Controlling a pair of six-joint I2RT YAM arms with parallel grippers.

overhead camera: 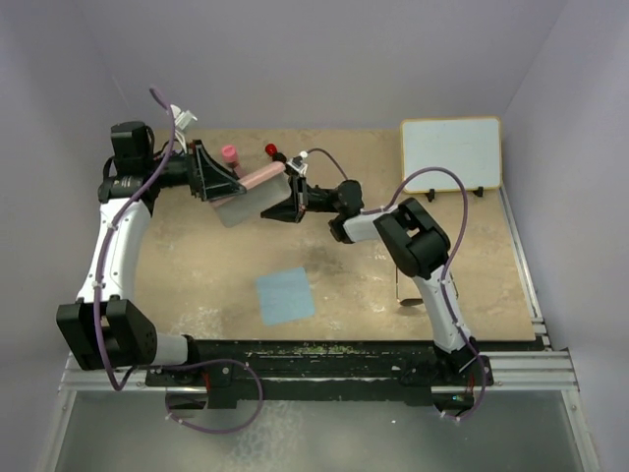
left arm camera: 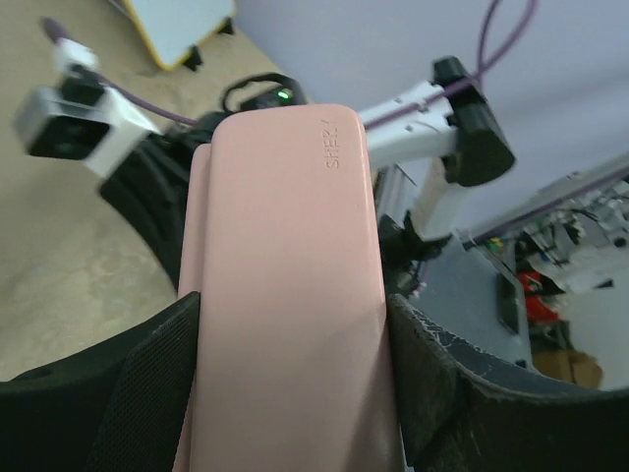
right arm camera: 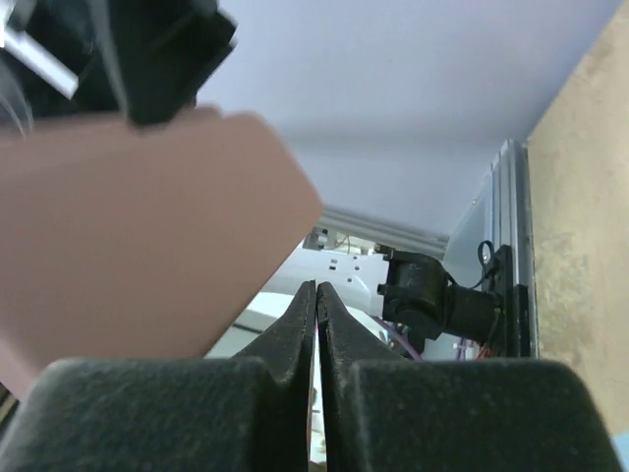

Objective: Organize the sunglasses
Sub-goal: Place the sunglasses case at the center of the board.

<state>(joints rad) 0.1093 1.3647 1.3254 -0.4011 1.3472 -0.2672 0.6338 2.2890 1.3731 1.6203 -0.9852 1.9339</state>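
The pink case (left arm camera: 285, 295) carries embossed letters near one end, reading about "SHERL".

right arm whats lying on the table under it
The sunglasses lie on the table there. One brownish lens and a thin temple show just left of the right arm. The rest of the pair is covered by the arm.

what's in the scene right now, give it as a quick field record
left tool: shut on the pink case, raised above the table
right tool: fingers together, close beside the case; contact unclear
sunglasses: on the table by the right arm, partly hidden
blue cloth: flat on the table, ungripped
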